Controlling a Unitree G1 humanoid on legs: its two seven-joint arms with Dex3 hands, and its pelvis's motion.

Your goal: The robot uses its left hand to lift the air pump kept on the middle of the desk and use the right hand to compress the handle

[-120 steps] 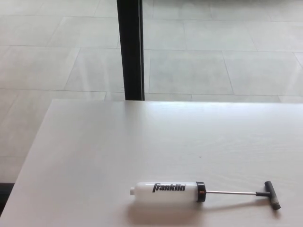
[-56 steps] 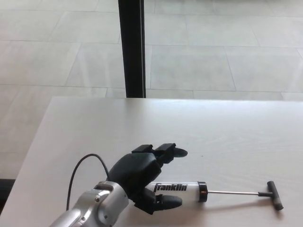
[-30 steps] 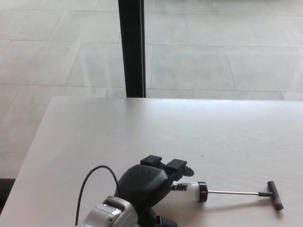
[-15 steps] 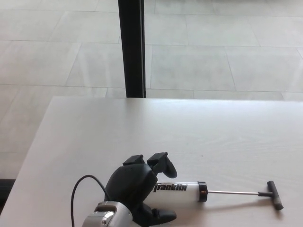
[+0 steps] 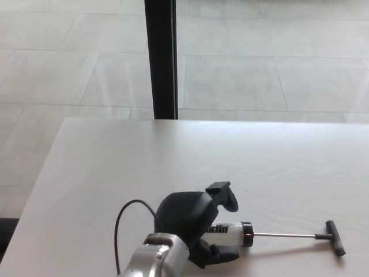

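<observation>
The air pump (image 5: pixel 229 229) lies flat on the white desk (image 5: pixel 173 156) near its front edge. It has a white "Franklin" barrel, a black collar, and a thin metal rod drawn out to the right, ending in a black T-handle (image 5: pixel 334 238). My left hand (image 5: pixel 193 219) comes in from the bottom and covers the left part of the barrel. Its fingers (image 5: pixel 223 194) curl over the far side and its thumb (image 5: pixel 222 254) lies on the near side. Both stand a little apart from the barrel, so the hand is open. My right hand does not show.
A black cable (image 5: pixel 124 222) loops off my left wrist. A black vertical post (image 5: pixel 160 57) stands behind the desk's far edge, over a pale tiled floor. The desk's left edge runs diagonally at the left.
My left hand has shifted right along the barrel, covering more of the lettering, and its fingers have curled further over it. The pump has not moved.
</observation>
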